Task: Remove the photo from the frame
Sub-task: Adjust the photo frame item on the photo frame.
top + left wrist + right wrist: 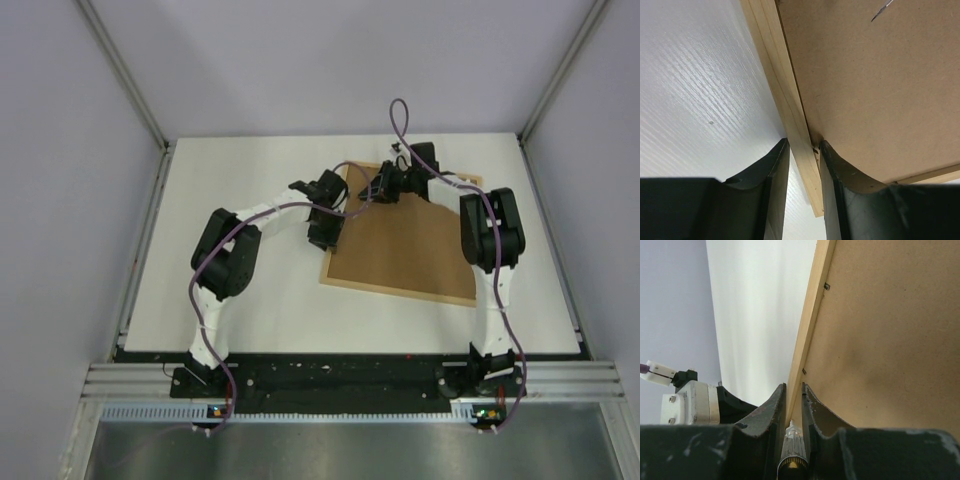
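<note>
My right gripper (794, 390) holds a thin tool above the frame (809, 325). My left gripper (804, 146) straddles its left rail; clamped, I cannot tell. The photo hides under the board (410, 245). Pulling unevenly could twist the frame.

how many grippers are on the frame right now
1. The left gripper grips the left rail of the frame; the right gripper holds a thin tool above it, near the far-left corner. Both arms are in full view, so none is hidden.
</note>
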